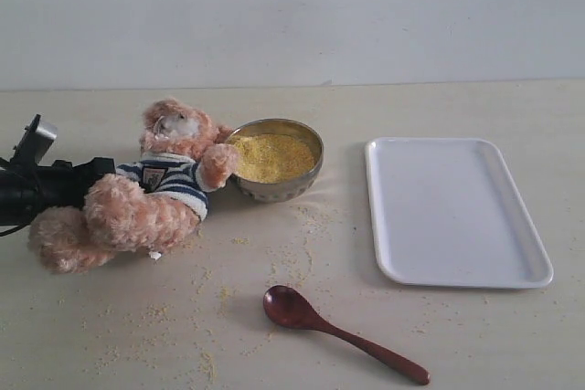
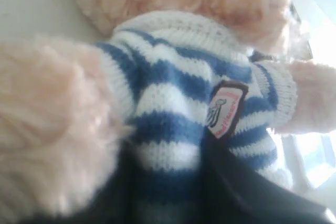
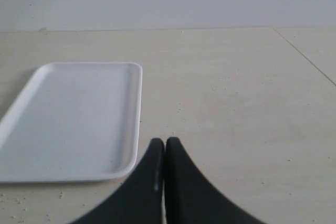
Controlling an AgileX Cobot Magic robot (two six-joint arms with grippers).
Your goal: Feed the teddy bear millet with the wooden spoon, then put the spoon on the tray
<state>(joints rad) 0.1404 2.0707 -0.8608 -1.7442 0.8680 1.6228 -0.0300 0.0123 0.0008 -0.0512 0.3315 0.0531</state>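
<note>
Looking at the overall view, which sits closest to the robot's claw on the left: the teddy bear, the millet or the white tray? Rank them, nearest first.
From the left gripper:
1. The teddy bear, right up against it, far left.
2. The millet, in its bowl, just past the bear, middle.
3. The tray, far right.

This looks like a robot test bench in a lab, not a home. A plain pale tabletop runs back to a blank whitish wall, and a black robot arm reaches in from the side. A teddy bear, a metal bowl of millet, a white tray and a wooden spoon sit spaced out like staged props.
</note>
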